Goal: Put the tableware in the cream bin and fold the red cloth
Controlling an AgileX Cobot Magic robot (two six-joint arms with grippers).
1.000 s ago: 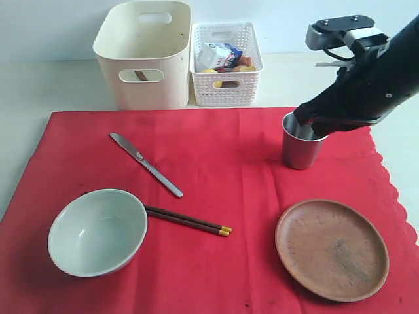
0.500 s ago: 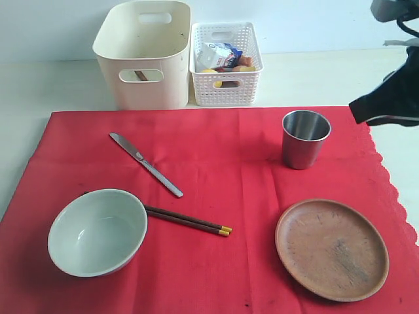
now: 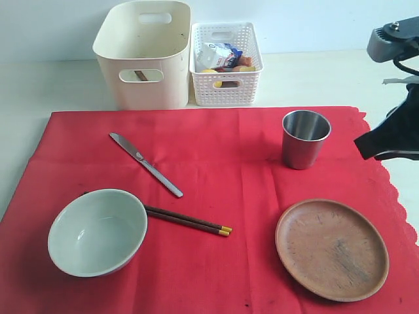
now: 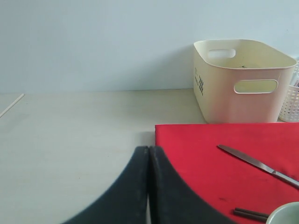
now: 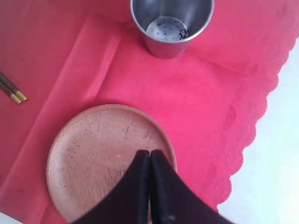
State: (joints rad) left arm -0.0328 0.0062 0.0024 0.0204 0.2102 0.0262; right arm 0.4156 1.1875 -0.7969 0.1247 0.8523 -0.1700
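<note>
A big red cloth [image 3: 236, 170] lies flat on the desk [image 3: 65, 82]. It has a wavy edge on the right side.

The tall cream bin [image 3: 144, 55] stands on the bare desk at the back, just behind the cloth. A white basket [image 3: 226, 82] with holes in its walls stands right beside it. A carton [image 3: 219, 53] and some small food bits are in the basket.

On the cloth, the pale bowl [image 3: 97, 232] sits at the front left, the right way up. The brown chopsticks [image 3: 186, 220] lie beside it, with one end right at the bowl and the yellow tips pointing away. The knife [image 3: 145, 163] lies slanted behind the bowl, apart from it. The shiny cup [image 3: 304, 139] stands upright at the back right. The round brown plate [image 3: 332, 250] lies at the front right, apart from the cup.

The right hand [image 5: 149, 154] is clenched tight and holds nothing. Its two black fingers [image 5: 138, 186] press together. It hangs in the air over the right side of the cloth, near the plate and the cup, and touches neither.

The left hand [image 4: 148, 149] is clenched too, with its fingers [image 4: 131, 191] pressed together, and it holds nothing. It is by the left edge of the cloth, partly over the bare desk.
</note>
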